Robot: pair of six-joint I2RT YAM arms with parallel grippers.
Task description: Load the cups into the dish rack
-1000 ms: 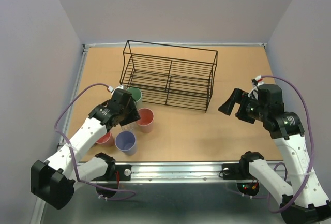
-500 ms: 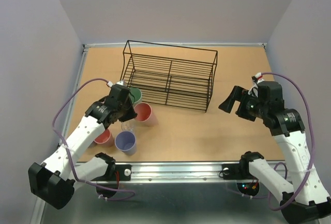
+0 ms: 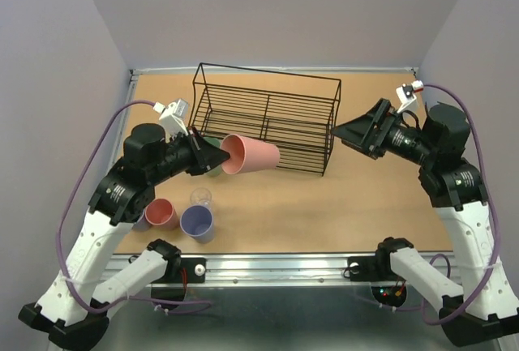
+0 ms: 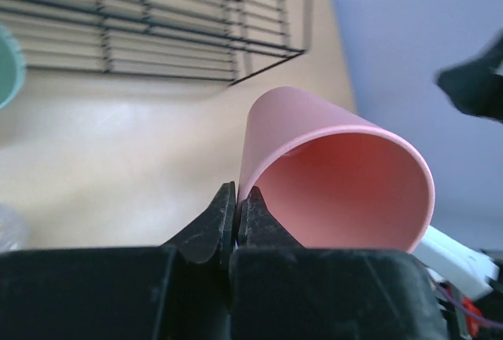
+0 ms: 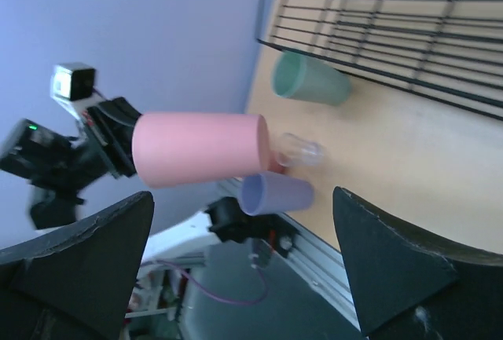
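Left of centre, the left hand (image 3: 211, 156) pinches the rim of a salmon-pink tapered plastic tumbler (image 3: 251, 155), held sideways, base pointing frame-right, before the black wire dish rack (image 3: 284, 126).

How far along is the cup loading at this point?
Nothing loaded yet: the dish rack is empty. In hand: the left pincer grips a salmon-pink cup by its rim, held in the air, tipped sideways before the rack. Remaining on the table: green cup, second pink cup, purple cup, small clear cup.
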